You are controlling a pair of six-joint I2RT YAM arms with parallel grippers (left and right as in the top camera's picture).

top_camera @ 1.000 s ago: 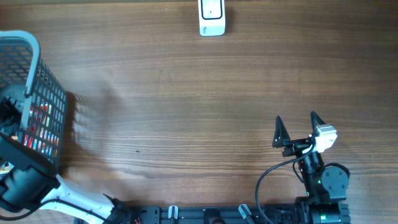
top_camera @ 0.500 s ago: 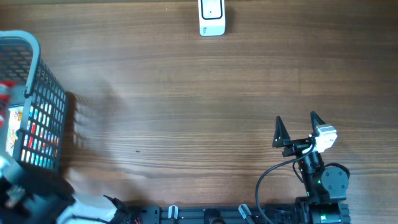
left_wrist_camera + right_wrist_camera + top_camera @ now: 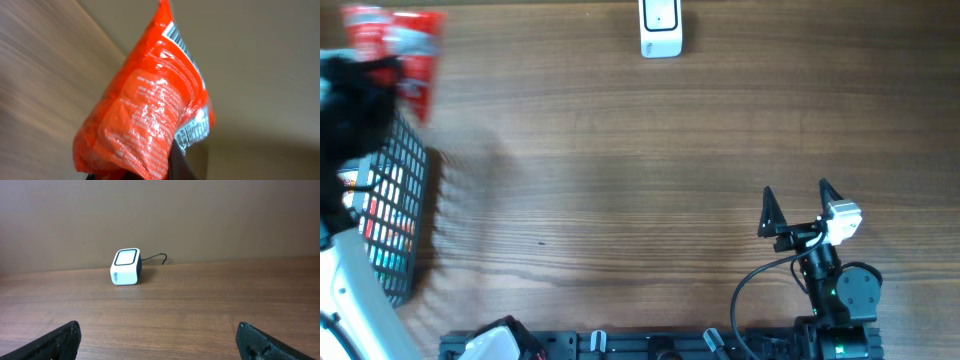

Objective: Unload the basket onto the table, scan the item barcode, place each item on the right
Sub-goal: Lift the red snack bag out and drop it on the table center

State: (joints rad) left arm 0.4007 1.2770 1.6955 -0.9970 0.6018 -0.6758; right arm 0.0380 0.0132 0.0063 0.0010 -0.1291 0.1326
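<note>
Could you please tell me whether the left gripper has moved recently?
Yes: the left gripper rose up out of the basket, toward its far end, holding the red packet.

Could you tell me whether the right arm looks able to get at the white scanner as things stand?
Probably yes: the right gripper is open and empty, and only bare table lies between it and the scanner at the far edge. Whether the arm stretches that far is uncertain.
</note>
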